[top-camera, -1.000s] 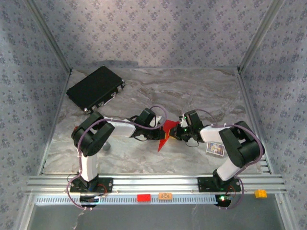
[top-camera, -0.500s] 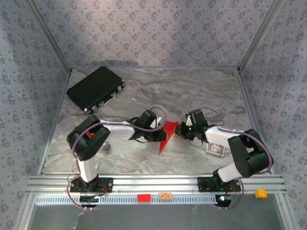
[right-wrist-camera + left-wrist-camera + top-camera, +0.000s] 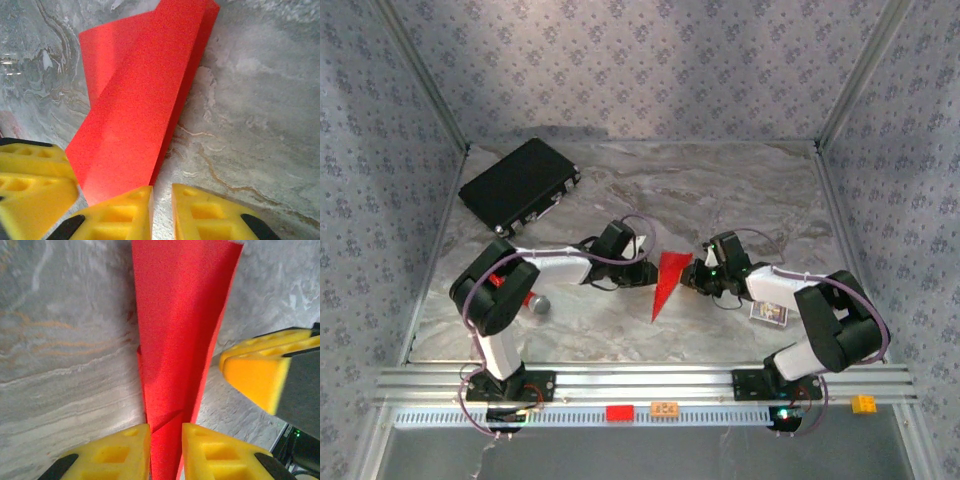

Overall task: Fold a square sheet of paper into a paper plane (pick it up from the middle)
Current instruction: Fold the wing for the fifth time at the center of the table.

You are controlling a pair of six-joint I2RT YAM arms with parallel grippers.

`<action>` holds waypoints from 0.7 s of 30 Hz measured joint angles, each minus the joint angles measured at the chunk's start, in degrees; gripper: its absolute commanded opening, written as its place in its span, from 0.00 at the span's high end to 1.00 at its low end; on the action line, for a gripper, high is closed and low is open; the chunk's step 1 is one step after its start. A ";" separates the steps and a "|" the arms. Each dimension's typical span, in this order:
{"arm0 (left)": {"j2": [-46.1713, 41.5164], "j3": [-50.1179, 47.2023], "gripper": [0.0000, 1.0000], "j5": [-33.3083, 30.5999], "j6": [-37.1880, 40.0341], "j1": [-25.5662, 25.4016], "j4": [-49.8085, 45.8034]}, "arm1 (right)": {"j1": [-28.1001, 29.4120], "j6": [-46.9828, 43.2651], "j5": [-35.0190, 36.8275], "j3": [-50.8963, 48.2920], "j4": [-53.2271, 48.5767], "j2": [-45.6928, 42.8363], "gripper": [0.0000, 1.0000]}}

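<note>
- Sitting on the near rail, a small red block point(image 3: 618, 412) and an orange block point(image 3: 665, 408) play no part in the folding.
- Out on the table point(image 3: 740, 200), the red paper point(image 3: 669, 283) lies as a creased wedge between the two arms with its narrow tip toward the rail. It has probably been set down so the folds can settle before a fresh grip.
- The left pincer point(image 3: 166, 440) has its yellow fingers a little apart, and the narrow end of the wedge runs between them. Whether they press on it cannot be told.
- The right pincer point(image 3: 162, 197) stands just beside the paper's long edge, fingers slightly parted, with bare table showing between them.
- Compared with a second ago, both pincers have loosened and the left arm has drawn back toward its own side. The paper, then pinched up between them, keeps much the same wedge shape.
- Farthest off, a black case point(image 3: 520, 185) rests near the back left corner, well apart from the work.
</note>
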 measured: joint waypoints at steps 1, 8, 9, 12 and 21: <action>0.46 0.00 0.77 0.26 0.02 -0.02 -0.13 | 0.04 -0.02 0.00 0.00 -0.02 0.00 0.80; 1.77 0.00 0.78 1.81 0.02 -0.02 -0.55 | 0.44 0.00 -0.22 0.00 -0.02 0.00 0.80; 2.10 0.00 0.78 1.88 0.07 -0.02 -0.57 | 0.50 0.00 -0.28 0.00 -0.02 0.00 0.80; 2.51 0.35 0.79 2.05 0.85 -0.07 -1.07 | 0.74 0.00 -0.63 0.00 -0.02 0.02 0.81; 2.75 0.72 0.80 2.34 1.57 -0.13 -1.55 | 1.51 0.02 -2.51 0.00 0.31 0.39 0.82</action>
